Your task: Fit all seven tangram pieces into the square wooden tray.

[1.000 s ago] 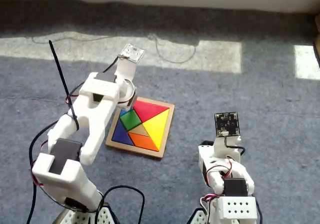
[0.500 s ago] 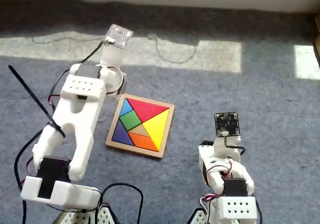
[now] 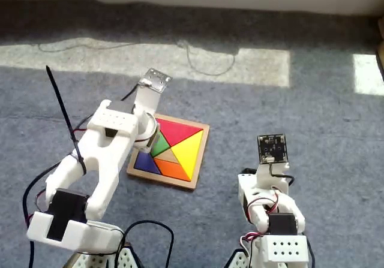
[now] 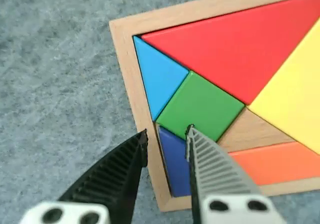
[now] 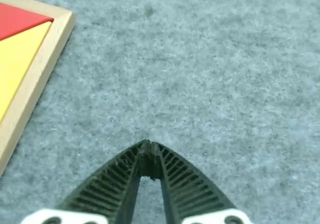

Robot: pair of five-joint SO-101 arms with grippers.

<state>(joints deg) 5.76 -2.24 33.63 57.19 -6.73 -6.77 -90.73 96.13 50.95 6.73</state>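
Note:
The square wooden tray point(image 3: 203, 150) lies on the carpet. It holds a red triangle point(image 4: 240, 48), a yellow triangle point(image 4: 295, 98), a light blue triangle point(image 4: 160, 78), a green square point(image 4: 200, 106), a dark blue piece point(image 4: 175, 159) and an orange piece point(image 4: 275, 161). A small triangular patch of bare wood point(image 4: 250, 131) shows between green, yellow and orange. My left gripper point(image 4: 166, 134) hangs open over the tray's left rim; one finger is above the carpet, the other above the dark blue piece, with nothing held. My right gripper point(image 5: 148, 147) is shut and empty over carpet, right of the tray point(image 5: 30, 98).
The left arm point(image 3: 108, 154) covers the tray's left part in the high view. The right arm point(image 3: 270, 214) sits folded at the near right. A thin cable point(image 3: 198, 64) lies on the sunlit carpet strip beyond the tray. Open carpet surrounds the tray.
The left arm moved just off the far left corner of the tray, then came back over its left side. The right arm has not moved.

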